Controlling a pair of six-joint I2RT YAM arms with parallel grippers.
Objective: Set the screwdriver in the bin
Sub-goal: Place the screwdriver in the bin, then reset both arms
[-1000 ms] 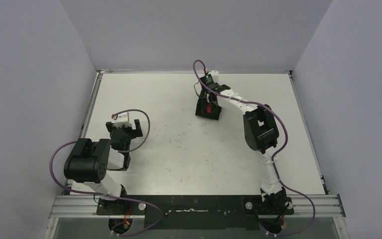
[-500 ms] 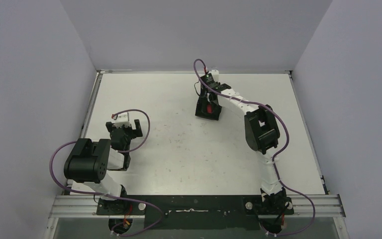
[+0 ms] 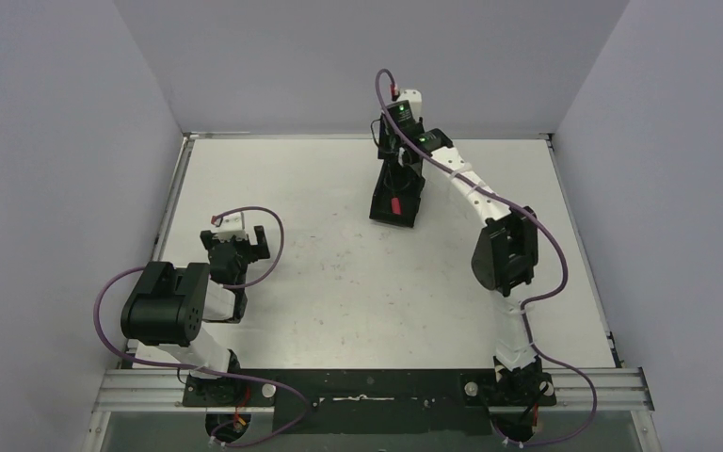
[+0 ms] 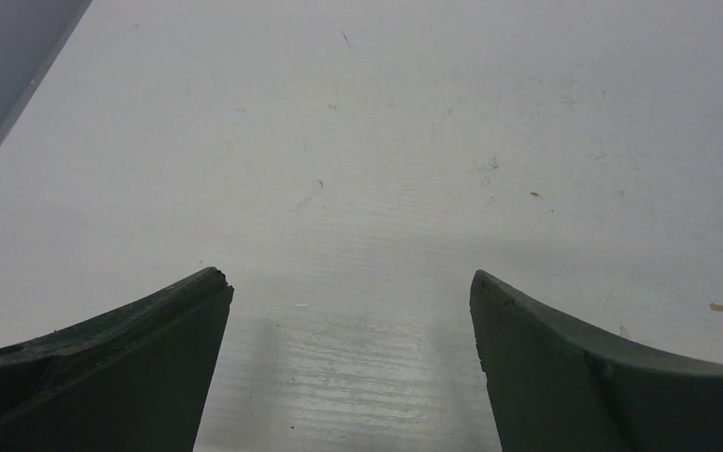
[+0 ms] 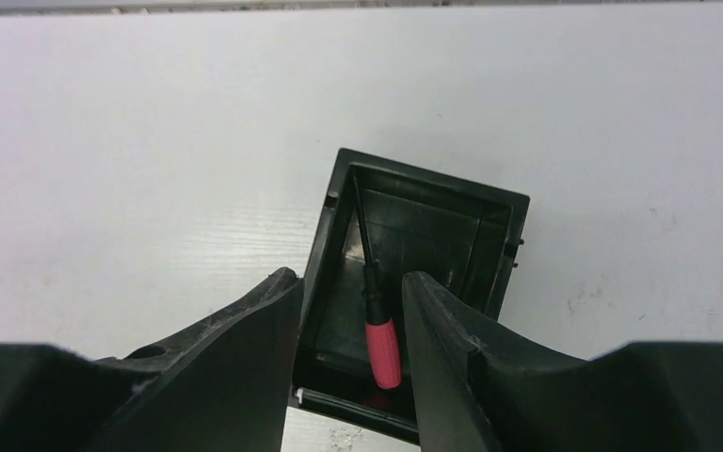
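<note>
Screwdriver [image 5: 383,350] inside bin [image 5: 433,221], beneath right tool [image 5: 350,282]

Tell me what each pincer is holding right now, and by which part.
Nothing is held. The small red-handled screwdriver lies loose inside the black rectangular plastic bin, below the open right pincer. The left pincer is open and empty.

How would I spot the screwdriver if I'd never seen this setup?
On the white table, toward the far side, sits a small black bin. Inside it lies the screwdriver: a thin dark shaft with a short red handle, the only red thing in the black bin.
</note>
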